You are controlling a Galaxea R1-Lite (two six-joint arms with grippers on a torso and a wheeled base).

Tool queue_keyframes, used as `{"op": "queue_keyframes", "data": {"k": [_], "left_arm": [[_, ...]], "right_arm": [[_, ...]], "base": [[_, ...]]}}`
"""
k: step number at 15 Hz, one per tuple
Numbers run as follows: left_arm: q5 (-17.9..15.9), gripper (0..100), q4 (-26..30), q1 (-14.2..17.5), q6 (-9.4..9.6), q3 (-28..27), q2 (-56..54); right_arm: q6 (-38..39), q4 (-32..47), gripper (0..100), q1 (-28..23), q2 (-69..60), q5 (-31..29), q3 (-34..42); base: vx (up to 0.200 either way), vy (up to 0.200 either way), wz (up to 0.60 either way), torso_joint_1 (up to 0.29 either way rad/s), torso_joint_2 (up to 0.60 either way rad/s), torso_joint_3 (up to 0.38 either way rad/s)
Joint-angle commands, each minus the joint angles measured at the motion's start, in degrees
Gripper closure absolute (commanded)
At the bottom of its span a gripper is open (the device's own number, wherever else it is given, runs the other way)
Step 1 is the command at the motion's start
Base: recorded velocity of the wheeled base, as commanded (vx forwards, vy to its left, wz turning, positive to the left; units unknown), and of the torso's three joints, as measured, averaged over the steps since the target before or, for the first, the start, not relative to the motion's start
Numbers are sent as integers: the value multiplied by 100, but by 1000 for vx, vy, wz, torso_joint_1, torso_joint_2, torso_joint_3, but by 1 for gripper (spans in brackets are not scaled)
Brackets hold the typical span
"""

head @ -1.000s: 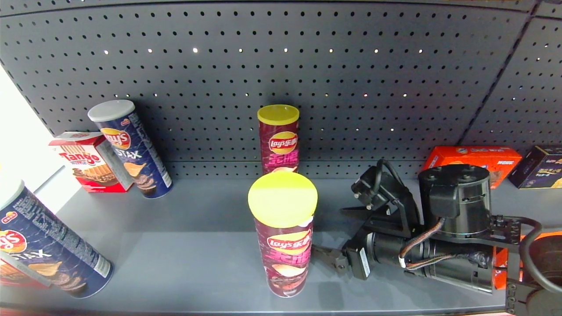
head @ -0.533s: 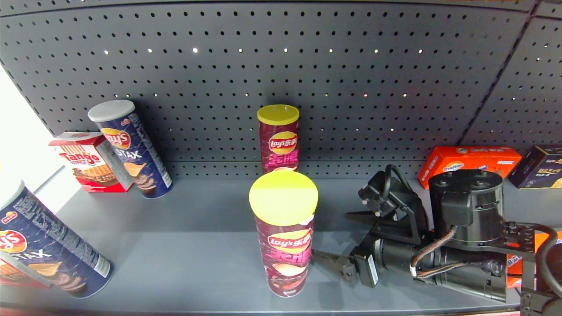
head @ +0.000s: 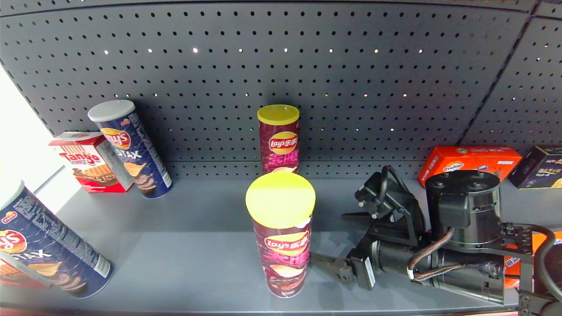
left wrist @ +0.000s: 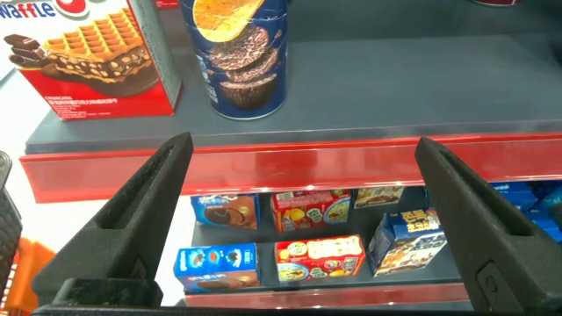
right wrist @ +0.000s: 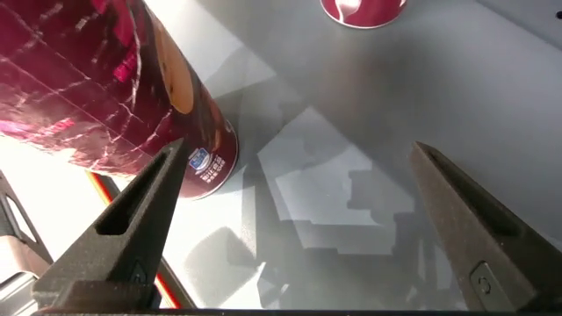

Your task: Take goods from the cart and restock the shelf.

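A maroon chips can (head: 282,245) with a yellow lid stands upright near the front of the grey shelf (head: 193,245). A second maroon can (head: 278,141) stands behind it at the pegboard. My right gripper (head: 328,236) is open just right of the front can, low over the shelf. One fingertip (head: 315,257) lies close to the can's side; I cannot tell if they touch. In the right wrist view the can (right wrist: 105,96) sits beside one finger (right wrist: 132,233) of the right gripper (right wrist: 299,154), not between the two. My left gripper (left wrist: 303,145) hangs open below the shelf's red front edge (left wrist: 290,167).
A blue chips can (head: 131,149) and a red wafer box (head: 88,161) stand at the back left; another blue can (head: 48,245) is at the front left. An orange box (head: 470,160) and a dark box (head: 542,166) sit at the back right. Lower shelves hold small boxes (left wrist: 312,254).
My right arm drew a little to the right, away from the front can, then eased back slightly. The can's top shifted slightly left. It still stands on the shelf.
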Motion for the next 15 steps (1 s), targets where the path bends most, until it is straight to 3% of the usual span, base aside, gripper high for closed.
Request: {"op": "queue_keyframes", "data": {"k": [1,5,7,8,9,11,12,14,15], "left_arm": [[-1,0,-1,-2,0,0,8],[-1,0,-1,-2,0,0,8],[-1,0,-1,-2,0,0,8],[-1,0,-1,-2,0,0,8],[-1,0,-1,-2,0,0,8],[-1,0,-1,-2,0,0,8],[-1,0,-1,-2,0,0,8],[-1,0,-1,-2,0,0,25],[-1,0,-1,-2,0,0,25]], "right_arm": [[-2,-7,0,2,18,-3,7],[16,-139,0,-183,-141,-29,25],[16,-183,0,-648,-606,-29,78],[16,-183,0,-1123,-993,-20,174],[16,-183,0,-1272,-1125,-20,218],[139,-174,0,-2380,-2417,-20,763],[139,-156,0,-2556,-2645,-20,878],[139,-130,0,-3689,-4263,-47,1915],[130,-121,0,-3909,-4816,-91,2301]], "base": [[0,0,0,0,0,0],[0,0,0,0,0,0],[0,0,0,0,0,0],[0,0,0,0,0,0],[0,0,0,0,0,0],[0,0,0,0,0,0],[0,0,0,0,0,0],[0,0,0,0,0,0],[0,0,0,0,0,0]]}}
